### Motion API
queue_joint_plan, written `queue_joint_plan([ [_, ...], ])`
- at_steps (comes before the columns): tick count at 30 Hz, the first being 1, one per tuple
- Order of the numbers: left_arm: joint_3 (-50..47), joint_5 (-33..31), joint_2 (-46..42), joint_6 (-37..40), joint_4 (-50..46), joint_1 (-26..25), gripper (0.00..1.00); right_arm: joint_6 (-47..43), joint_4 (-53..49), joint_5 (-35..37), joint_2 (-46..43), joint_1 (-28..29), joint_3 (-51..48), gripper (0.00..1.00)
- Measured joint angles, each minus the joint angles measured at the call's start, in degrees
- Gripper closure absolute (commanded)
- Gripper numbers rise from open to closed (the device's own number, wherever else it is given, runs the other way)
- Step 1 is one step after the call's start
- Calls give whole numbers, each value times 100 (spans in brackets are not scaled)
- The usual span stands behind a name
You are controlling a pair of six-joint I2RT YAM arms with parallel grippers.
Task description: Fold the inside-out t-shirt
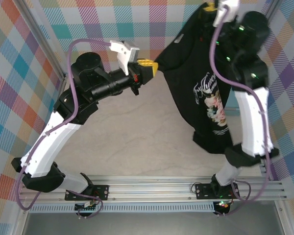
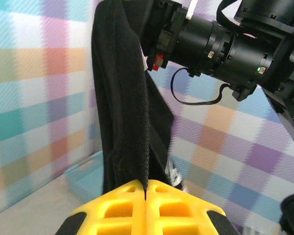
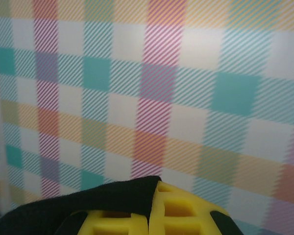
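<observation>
Soft black short-sleeved cloth t-shirt (image 1: 186,73) hangs stretched above the pale tabletop (image 1: 137,142), left gripper (image 1: 148,69) and right gripper (image 3: 150,208) each clamped on an edge, apparently mid-spread before folding; the next move likely calls for lowering it flat onto that tabletop

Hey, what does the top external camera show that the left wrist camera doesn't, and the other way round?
Top external: the full white and pink chest print on the hanging black cloth t-shirt, the aluminium rail at the near edge, and the white-shelled left arm.
Left wrist: a light-blue plastic basket low on the left, and the shirt's seam running down into the closed yellow fingers.
Shared: the t-shirt, the left gripper shut on it, and the black-and-white right arm.
</observation>
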Motion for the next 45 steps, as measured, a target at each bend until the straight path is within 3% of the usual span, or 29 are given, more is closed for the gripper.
queue_joint_plan([
  [3,-669,-669,-330,-313,-72,442,100,240,-146,-522,1054,262,498,100],
  [9,-2284,-1528,-833,-1040,-243,1300,100,715,-752,-1412,3414,946,1305,63],
  [13,-3609,-1683,-1001,-1628,-319,1932,100,874,-1718,-1550,4146,1174,994,54],
  [16,-4400,-1679,-979,-1980,-319,2216,100,911,-1869,-1360,3526,1182,-675,46],
  [19,-4813,-1604,-918,-2188,-306,2343,100,992,-1353,-1182,1790,1176,-3768,41],
  [22,-4896,-1515,-885,-2302,-205,2369,100,1121,-942,-1290,52,1182,-5995,37],
  [26,-4896,-1425,-887,-2326,-44,2378,100,1196,-22,-1440,-1189,1681,-7514,33],
  [30,-4878,-1344,-887,-2326,-63,2380,100,1126,988,-1537,-708,2562,-8087,28],
  [34,-4833,-1351,-898,-2326,-61,2391,100,944,1657,-1486,87,3217,-8264,34],
  [38,-4830,-1349,-920,-2326,-61,2417,100,789,2037,-1340,511,3346,-8271,47],
  [41,-4828,-1344,-922,-2326,-63,2417,100,688,2188,-1224,699,3346,-8268,63],
  [43,-4819,-1344,-920,-2326,-66,2417,100,623,2190,-1115,767,3346,-8268,82],
  [45,-4802,-1344,-920,-2326,-63,2417,100,592,2188,-957,774,3340,-8268,94],
])
